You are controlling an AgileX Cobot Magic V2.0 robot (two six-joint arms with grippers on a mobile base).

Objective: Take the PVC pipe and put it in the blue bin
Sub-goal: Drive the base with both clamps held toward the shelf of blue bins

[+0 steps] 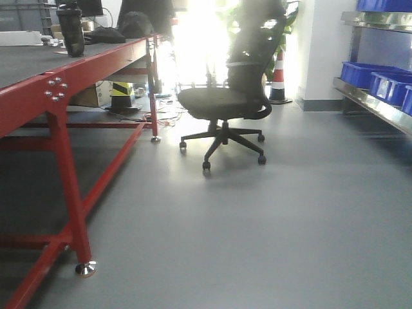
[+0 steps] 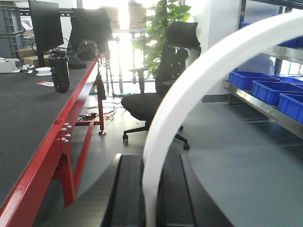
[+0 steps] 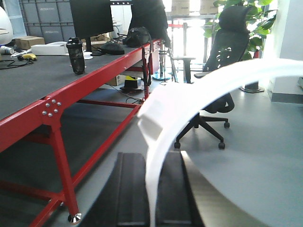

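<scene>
Left claw (image 2: pixel 150 161) sits level above the grey floor (image 2: pixel 236 156), aimed at the far office chair (image 2: pixel 156 101), with the red table (image 2: pixel 28 123) running along its left; its two black fingers (image 2: pixel 128 189) are drawn in narrow, shut on each other with nothing held. The robot's own white cable or hose starts in front of those fingers at the near edge, rises, then bends in a long arc up and to the right, so its long axis curves from near-centre to far-right, over the blue bins (image 2: pixel 267 90) on the metal shelf (image 2: pixel 265 111).

Over to the right claw (image 3: pixel 152 163); same level reach, same shut, empty fingers, chair and table ahead of it. Here too a white cable or hose climbs in front of the fingers, passes a thicker joint (image 3: pixel 156 116), and sweeps off to the right edge. Whether it is one length of cable or hose at both claws cannot be told.

The front view shows neither arm nor pipe; only table, chair and bins on the right.
</scene>
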